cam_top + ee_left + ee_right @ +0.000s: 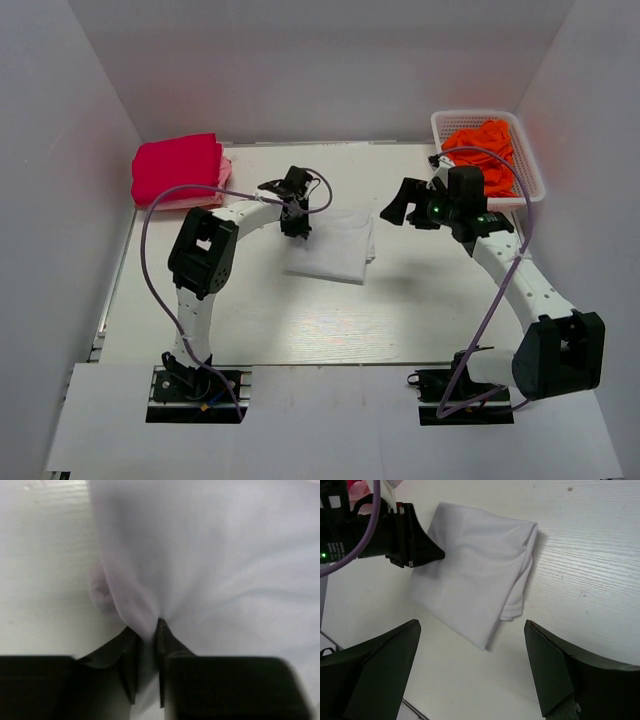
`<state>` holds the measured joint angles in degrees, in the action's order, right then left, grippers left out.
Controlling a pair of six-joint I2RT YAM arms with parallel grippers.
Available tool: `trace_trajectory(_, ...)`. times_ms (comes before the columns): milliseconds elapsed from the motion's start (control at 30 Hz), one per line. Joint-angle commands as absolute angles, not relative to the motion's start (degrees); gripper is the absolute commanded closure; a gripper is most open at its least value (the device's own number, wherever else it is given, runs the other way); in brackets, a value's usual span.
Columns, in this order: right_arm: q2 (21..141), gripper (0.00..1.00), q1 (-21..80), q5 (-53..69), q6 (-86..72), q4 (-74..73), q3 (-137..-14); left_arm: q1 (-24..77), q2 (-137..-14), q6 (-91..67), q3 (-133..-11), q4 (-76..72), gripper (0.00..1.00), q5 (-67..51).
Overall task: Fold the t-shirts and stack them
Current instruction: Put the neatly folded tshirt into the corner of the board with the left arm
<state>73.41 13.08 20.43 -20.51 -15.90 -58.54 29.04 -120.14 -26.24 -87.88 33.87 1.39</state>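
Observation:
A folded white t-shirt (335, 248) (475, 580) lies in the middle of the table. My left gripper (296, 228) (146, 630) is at its left edge, with the jaws pinched on a fold of the white cloth (225, 555). My right gripper (405, 212) (472, 625) hovers to the right of the shirt, open and empty, and the shirt's right edge shows between its fingers. A folded crimson-pink t-shirt (177, 168) rests on a paler pink one (224, 170) at the back left. Crumpled orange t-shirts (482, 150) fill the basket.
The white lattice basket (530, 165) stands at the back right, just behind my right arm. White walls close in the table on three sides. In the right wrist view the left gripper's body (405, 535) shows at the shirt's far edge.

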Motion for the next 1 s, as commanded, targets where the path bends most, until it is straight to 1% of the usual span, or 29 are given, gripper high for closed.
trace_trajectory(0,70.6,0.10,12.7,17.0,-19.6,-16.3,-57.7,31.3,-123.4,-27.7,-84.8,38.3,0.75,3.3)
trace_trajectory(33,70.7,0.10,12.7,16.4,-19.6,-16.3,-57.6,31.3,-123.9,-28.3,-85.3,38.3,0.82,4.1)
trace_trajectory(67,70.2,0.10,12.7,16.5,-19.8,-16.3,-57.1,31.3,-123.9,-28.3,-87.4,40.4,1.00,6.3)
trace_trajectory(200,68.5,0.10,12.6,15.1,-19.8,-16.1,-56.0,31.3,-125.3,-27.6,-93.6,44.2,1.00,14.0)
trace_trajectory(267,67.5,0.10,12.7,14.6,-19.9,-15.7,-55.6,30.8,-122.5,-25.5,-94.9,44.8,1.00,17.2)
trace_trajectory(400,66.4,0.10,12.5,14.0,-20.0,-14.5,-54.1,29.4,-116.3,-21.1,-95.0,40.1,1.00,15.9)
trace_trajectory(600,65.7,0.10,12.6,14.0,-20.9,-13.2,-52.7,28.3,-110.3,-11.9,-99.0,39.0,1.00,13.7)
trace_trajectory(700,65.9,0.10,12.5,14.8,-22.1,-12.7,-51.9,26.9,-109.5,-7.8,-102.0,39.6,1.00,10.0)
trace_trajectory(900,65.4,0.10,12.6,17.1,-25.1,-9.7,-47.7,23.0,-109.5,-2.9,-110.2,43.6,1.00,7.5)
trace_trajectory(967,64.9,0.10,12.6,16.7,-25.2,-9.6,-47.6,21.5,-111.6,-1.6,-115.0,47.0,1.00,7.5)
